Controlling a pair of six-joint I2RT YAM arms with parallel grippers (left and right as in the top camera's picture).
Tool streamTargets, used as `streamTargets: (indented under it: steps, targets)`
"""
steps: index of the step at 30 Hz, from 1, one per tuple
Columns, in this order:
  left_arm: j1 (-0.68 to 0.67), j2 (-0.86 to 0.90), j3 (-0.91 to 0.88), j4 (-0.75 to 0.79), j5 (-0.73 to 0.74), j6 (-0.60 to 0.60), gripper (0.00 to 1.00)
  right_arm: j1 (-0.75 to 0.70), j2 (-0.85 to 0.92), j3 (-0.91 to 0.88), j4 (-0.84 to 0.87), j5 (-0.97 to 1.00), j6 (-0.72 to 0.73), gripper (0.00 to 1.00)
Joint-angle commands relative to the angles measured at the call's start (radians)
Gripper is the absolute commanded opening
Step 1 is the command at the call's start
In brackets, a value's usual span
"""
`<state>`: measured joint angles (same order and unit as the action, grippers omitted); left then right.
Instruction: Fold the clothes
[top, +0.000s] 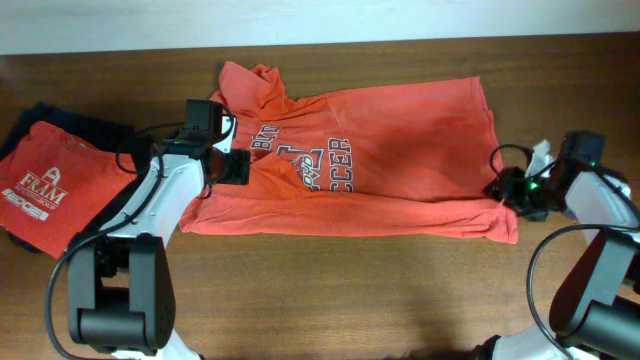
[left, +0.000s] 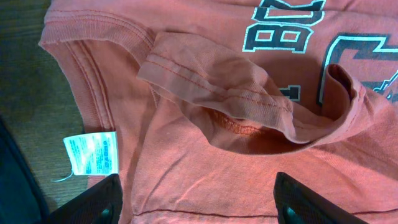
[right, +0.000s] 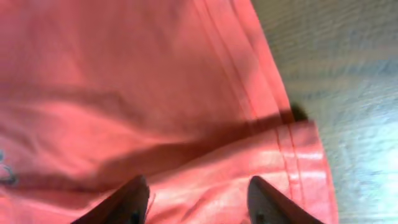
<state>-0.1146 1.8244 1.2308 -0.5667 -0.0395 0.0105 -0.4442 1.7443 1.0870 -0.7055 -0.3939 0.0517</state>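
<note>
Laundry sits far left: a folded red shirt (top: 45, 190) with a white logo lies on a dark garment (top: 60, 118). Next, the left gripper (left: 202, 202) hangs over the orange-red T-shirt (top: 400, 140) near its collar, jaws wide apart, holding nothing. A sleeve (left: 211, 81) is flipped onto the chest letters there. The T-shirt lies spread across the middle of the brown table (top: 350, 290), letters up. By its lower right corner, the right gripper (right: 202, 200) is over the hem, jaws apart.
</note>
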Motion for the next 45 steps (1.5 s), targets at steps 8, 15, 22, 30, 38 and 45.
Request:
streamTargets:
  steps: [8, 15, 22, 30, 38, 45]
  targets:
    - [0.006, 0.013, 0.013, -0.034, 0.029, -0.003, 0.87, -0.134, 0.025, 0.142, -0.103, 0.061, -0.148, 0.70]
    - [0.006, 0.013, 0.013, -0.050, 0.029, -0.003, 0.87, -0.139, 0.074, 0.142, -0.124, 0.074, -0.135, 0.69]
    - [0.006, 0.013, 0.013, -0.086, 0.029, -0.003, 0.87, -0.123, 0.178, 0.140, -0.098, 0.030, -0.058, 0.64]
    - [0.006, 0.013, 0.013, -0.098, 0.029, -0.003, 0.87, -0.053, 0.198, 0.131, -0.060, 0.024, -0.058, 0.45]
    - [0.006, 0.013, 0.013, -0.100, 0.029, -0.003, 0.87, -0.068, 0.190, 0.133, -0.073, 0.042, -0.034, 0.15]
    - [0.006, 0.013, 0.013, -0.097, 0.029, -0.003, 0.87, -0.080, 0.086, 0.138, -0.089, -0.037, -0.024, 0.05]
